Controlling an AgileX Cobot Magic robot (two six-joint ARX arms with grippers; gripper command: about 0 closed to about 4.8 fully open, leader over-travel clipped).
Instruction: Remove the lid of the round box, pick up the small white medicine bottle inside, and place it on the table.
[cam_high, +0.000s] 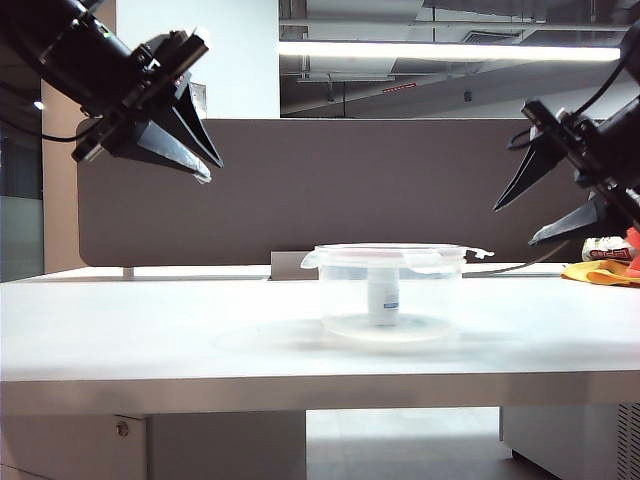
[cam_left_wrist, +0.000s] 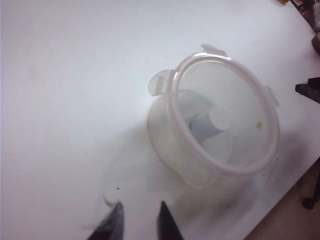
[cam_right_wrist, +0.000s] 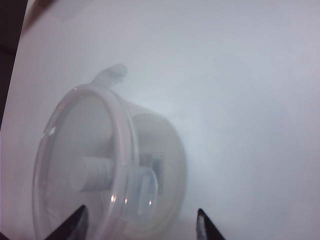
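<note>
- Two pincers were held high, well apart from the round box (cam_high: 392, 290) mid-worktop (cam_high: 150, 330), prob. for approach.
- Left pincer (cam_high: 205, 150): narrowly parted, empty.
- Right pincer (cam_high: 530, 222): spread wide, empty, presumably for the lid (cam_high: 392, 252).
- Lid was seated; small white medicine bottle (cam_high: 383, 300) was kept upright inside.

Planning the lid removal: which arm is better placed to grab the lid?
Probably right: the right pincer is wide open beside the lid; the left pincer is narrow and higher up.

The clear round box (cam_high: 390, 290) is sitting mid-table (cam_high: 150, 320), nearer the front edge, lid (cam_high: 395, 252) still on (tabs sticking out), the small white medicine bottle (cam_high: 383, 300) standing upright inside.
</note>
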